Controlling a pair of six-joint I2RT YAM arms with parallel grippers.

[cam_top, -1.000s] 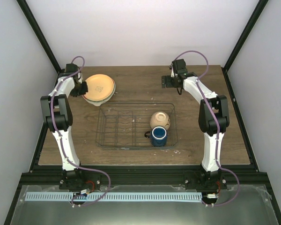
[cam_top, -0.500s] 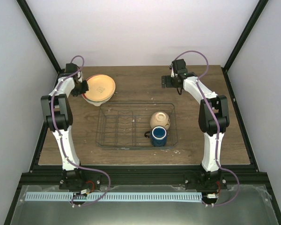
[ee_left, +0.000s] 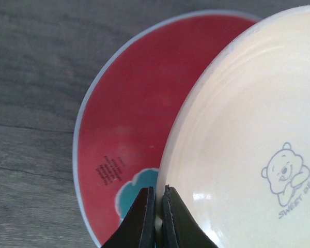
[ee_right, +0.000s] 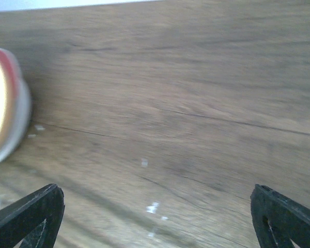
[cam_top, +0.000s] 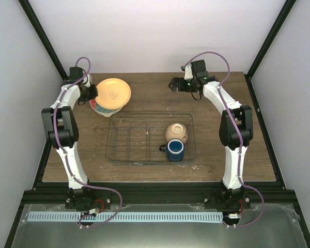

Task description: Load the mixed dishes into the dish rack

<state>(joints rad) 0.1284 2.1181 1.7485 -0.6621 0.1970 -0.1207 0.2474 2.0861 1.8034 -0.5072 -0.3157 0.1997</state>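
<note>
Since a second ago your left arm has raised the orange-yellow plate (cam_top: 113, 92) off the stack and tipped it, baring the red bowl (ee_left: 121, 134) beneath. Your right arm has swung its wrist toward 9 o'clock.

Your left fingers (ee_left: 151, 200) are clamped on that plate's rim, at its 9 o'clock edge in the top view. The wrist view shows its pale face with a small bear print. You cannot tell from these views whether its far edge touches the stack.

The red bowl, white on the outside, sits on the tabletop (cam_top: 155, 95), at 10 o'clock from the dish rack (cam_top: 125, 139).

Your right fingers (cam_top: 174, 86) are spread wide with nothing between them. They hang over bare wood at 1 o'clock from the rack, well apart from the plate and the red bowl.

Inside the rack, at its 3 o'clock end, the cream bowl (cam_top: 176, 132) lies tilted. The dark blue mug (cam_top: 175, 150) stands upright just beside it at 6 o'clock.
</note>
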